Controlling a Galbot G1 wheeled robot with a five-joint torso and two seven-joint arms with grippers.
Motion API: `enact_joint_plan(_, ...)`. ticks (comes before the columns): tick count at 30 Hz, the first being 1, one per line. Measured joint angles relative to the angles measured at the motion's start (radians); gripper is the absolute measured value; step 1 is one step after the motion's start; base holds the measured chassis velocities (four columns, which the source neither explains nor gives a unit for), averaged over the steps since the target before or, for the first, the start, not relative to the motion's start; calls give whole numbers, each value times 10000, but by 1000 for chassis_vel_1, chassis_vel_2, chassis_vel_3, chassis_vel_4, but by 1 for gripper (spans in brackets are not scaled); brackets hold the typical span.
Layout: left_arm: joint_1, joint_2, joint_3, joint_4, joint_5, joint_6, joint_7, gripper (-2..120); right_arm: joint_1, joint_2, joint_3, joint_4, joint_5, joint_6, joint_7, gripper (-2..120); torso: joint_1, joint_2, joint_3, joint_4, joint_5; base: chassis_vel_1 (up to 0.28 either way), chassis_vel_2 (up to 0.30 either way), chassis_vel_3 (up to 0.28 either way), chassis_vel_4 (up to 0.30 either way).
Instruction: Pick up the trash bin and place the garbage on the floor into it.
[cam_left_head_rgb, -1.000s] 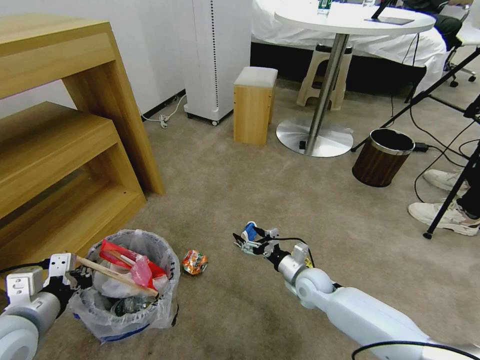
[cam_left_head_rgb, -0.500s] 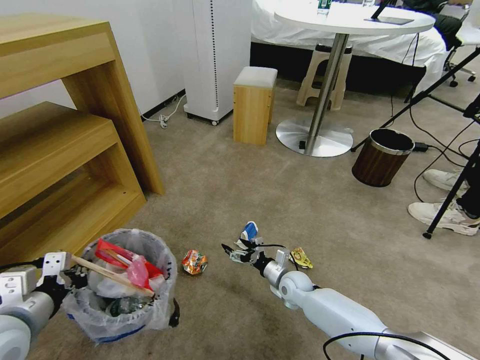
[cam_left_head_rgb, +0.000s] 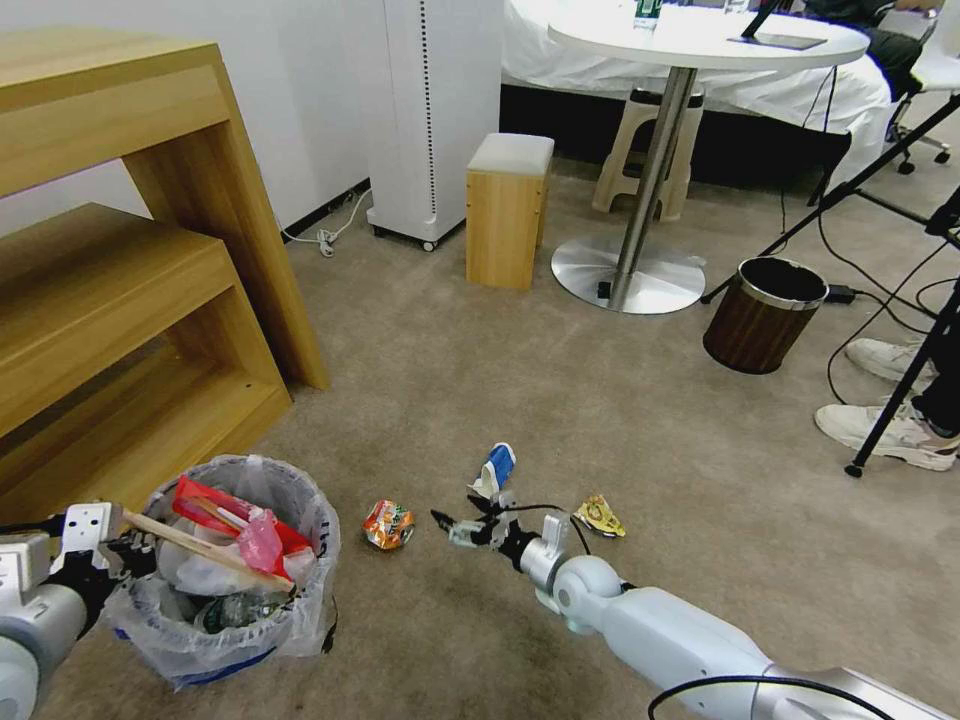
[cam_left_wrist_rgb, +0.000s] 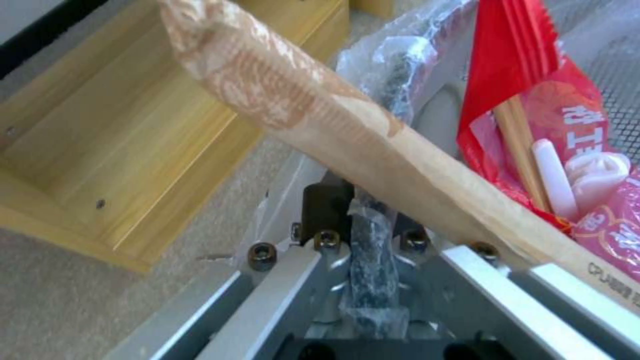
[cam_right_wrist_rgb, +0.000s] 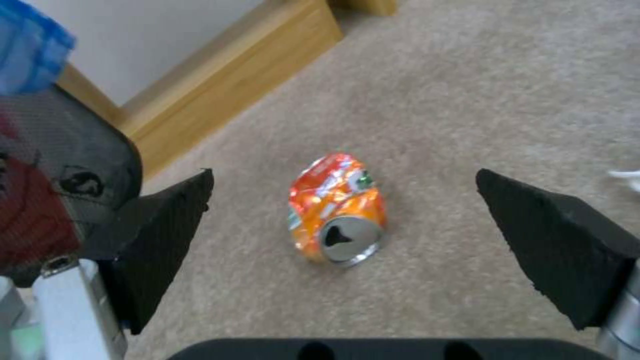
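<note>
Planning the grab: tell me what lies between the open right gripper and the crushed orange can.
Nothing but bare beige carpet. In the right wrist view the crushed orange can lies framed between the right gripper's spread black pads; the head view shows the gap too.

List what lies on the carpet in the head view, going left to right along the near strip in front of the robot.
Left tool clamped on the rim of the trash bin → crushed orange can → right tool, open → blue-white paper cup → yellow packet.
</note>
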Motion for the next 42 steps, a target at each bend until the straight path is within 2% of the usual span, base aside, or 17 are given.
enact_joint_plan(7, 171, -202, -90, -137, 125, 13, -35, 0, 73, -65, -367, 24, 41, 88, -91, 100, 0, 0, 0, -1, -2, 0, 0, 0, 0)
enact_joint_plan(14, 303, -321, -256, -339, 124, 15, -52, 0, 301, 289, -659, -424, 265, 79, -389, 100, 0, 0, 0, -1, -2, 0, 0, 0, 0)
enact_joint_plan(18, 448, -518, -336, -538, 132, -6, -28, 0, 556, 991, -603, -1406, 588, -71, -967, 100, 0, 0, 0, 1, -2, 0, 0, 0, 0)
enact_joint_plan(27, 706, -688, -633, -702, 158, -153, 46, 0, 778, 1725, -402, -2549, 845, -347, -1121, 100, 0, 0, 1, 0, -1, 0, 0, 0, 0)
enact_joint_plan(36, 715, -826, -547, -765, 235, -238, 112, 0, 953, 2211, -72, -3584, 914, -713, -1002, 100, 0, 0, 1, -2, -3, 0, 0, 0, 0)
enact_joint_plan(39, 706, -851, -495, -775, 269, -250, 113, 0, 1035, 2475, -48, -4007, 806, -770, -1100, 92, 0, 0, 1, -1, -2, 0, 0, 0, 0)
enact_joint_plan(42, 706, -874, -472, -813, 278, -253, 116, 0, 1120, 2705, -18, -4314, 658, -828, -1140, 99, 0, 0, 1, 0, -2, 0, 0, 0, 0)
